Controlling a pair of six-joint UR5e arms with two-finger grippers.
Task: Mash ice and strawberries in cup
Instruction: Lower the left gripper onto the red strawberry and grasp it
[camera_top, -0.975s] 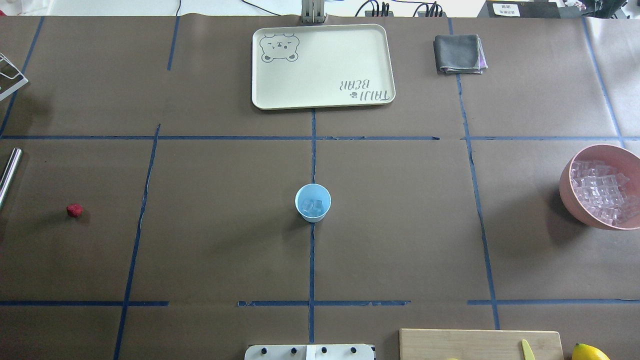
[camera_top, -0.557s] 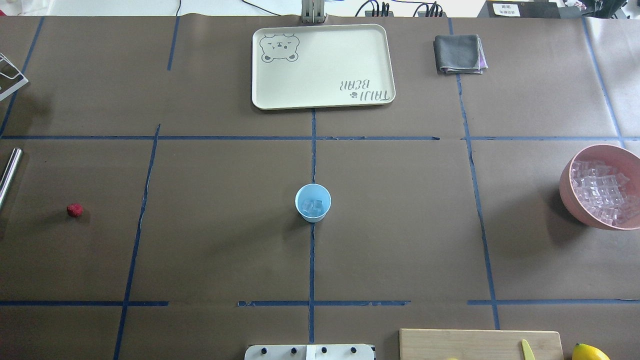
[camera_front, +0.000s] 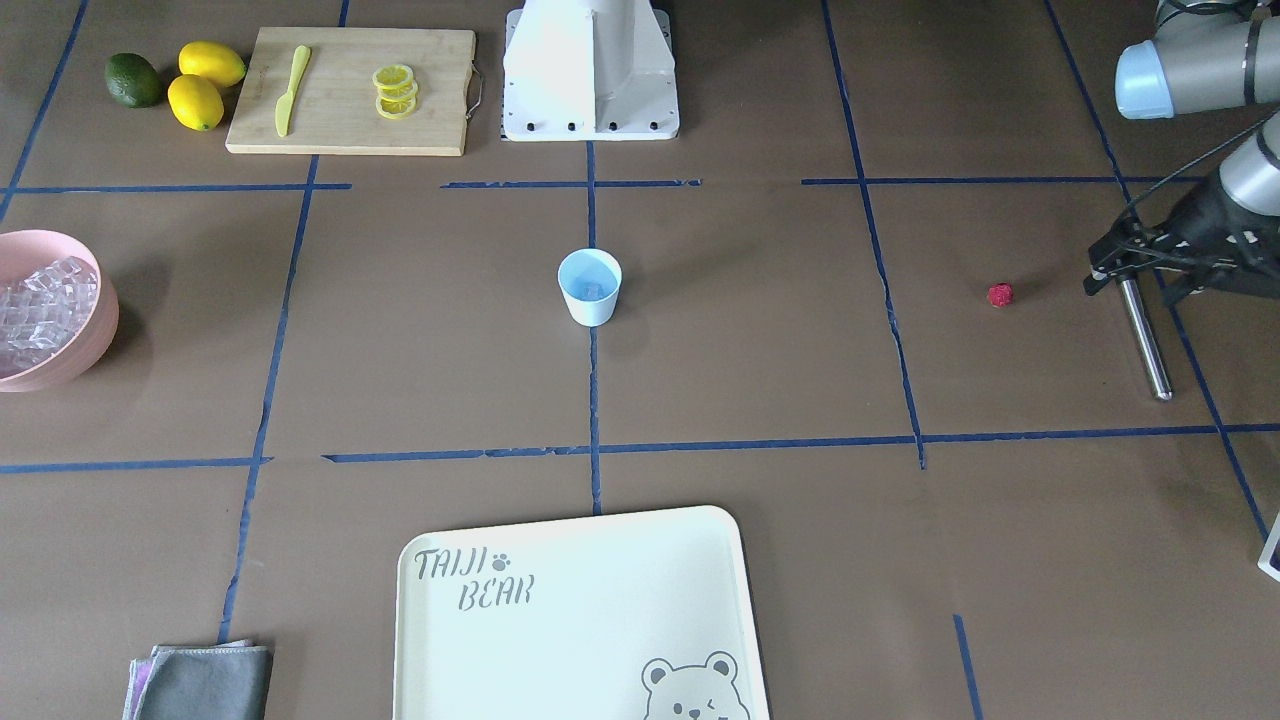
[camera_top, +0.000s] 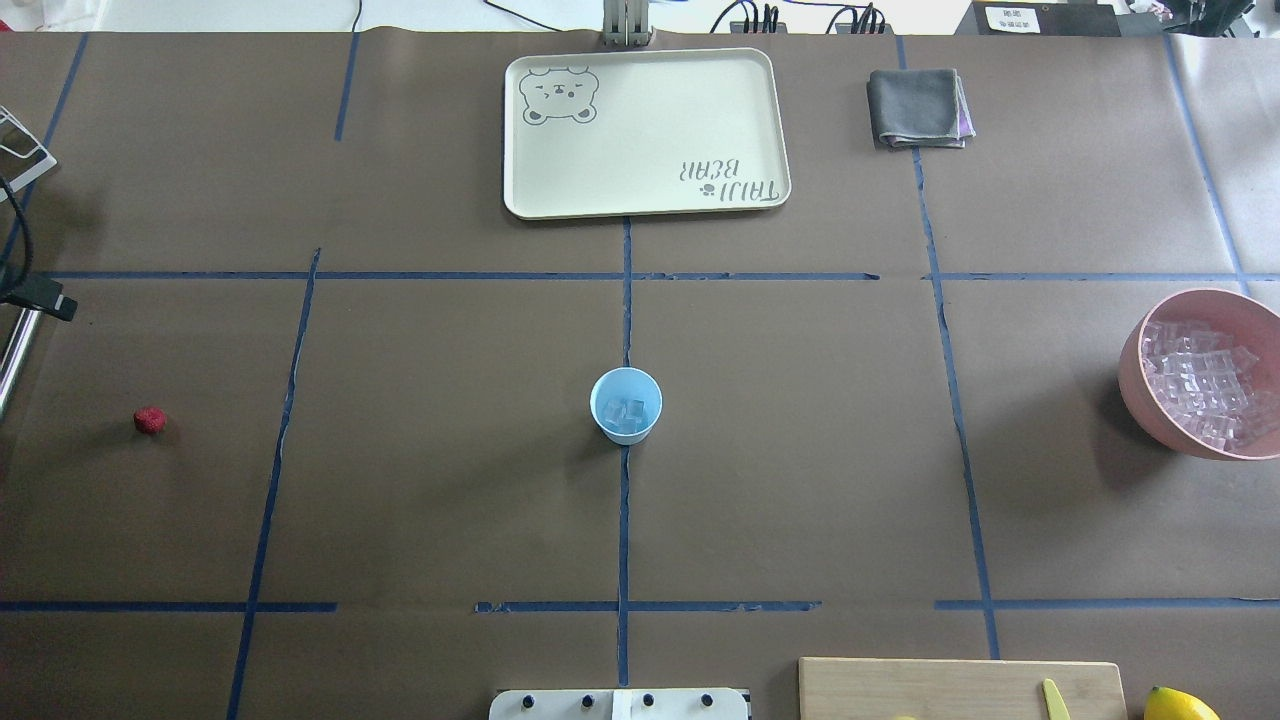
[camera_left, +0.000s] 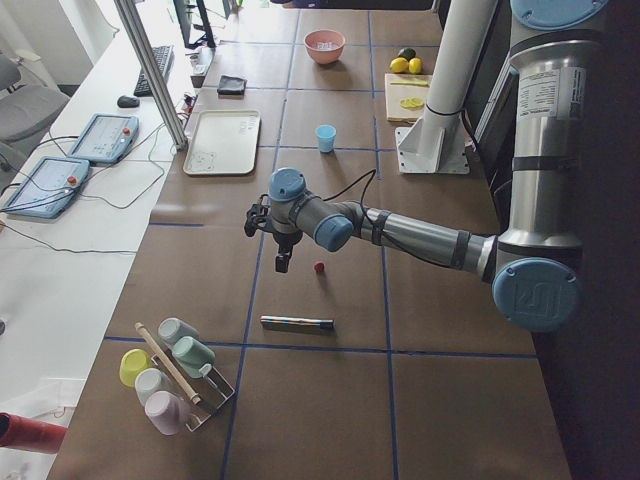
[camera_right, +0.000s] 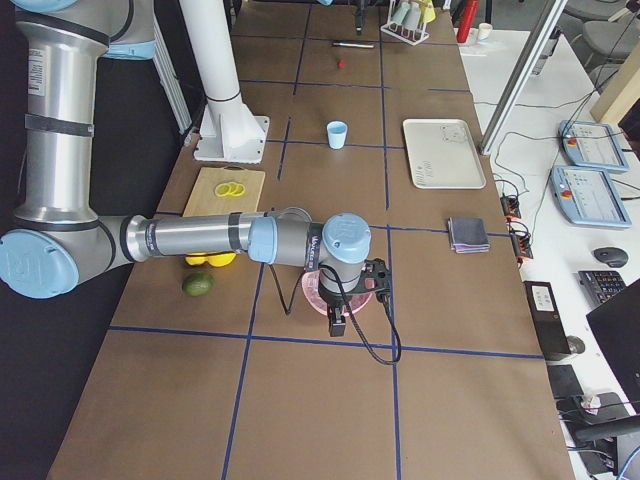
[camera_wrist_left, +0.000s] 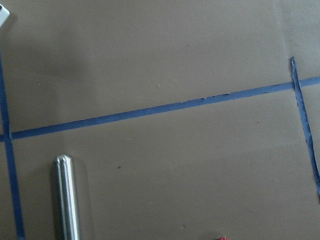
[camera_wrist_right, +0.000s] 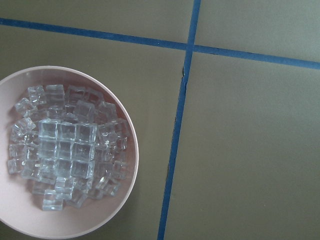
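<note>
The light blue cup (camera_top: 625, 405) stands upright at the table's middle, with a few clear ice cubes (camera_top: 623, 412) in it. It also shows in the front view (camera_front: 589, 287). The small red strawberry (camera_top: 149, 420) lies alone on the table far left, also in the front view (camera_front: 999, 294). My left gripper (camera_left: 283, 264) hovers above the table beside the strawberry and over one end of a metal rod (camera_front: 1145, 340); it is open. My right gripper (camera_right: 338, 322) hangs over the pink bowl; it is open too.
The pink bowl (camera_top: 1135, 390), full of ice, sits at the right edge. A cream tray (camera_top: 645, 130) and grey cloth (camera_top: 918, 107) lie at the far side. A cutting board (camera_front: 350, 90) with lemon slices, a knife, lemons and an avocado is near the base.
A black part of my left arm has come into the overhead view at the left edge, above the rod. The cup, strawberry and bowl have not moved.
</note>
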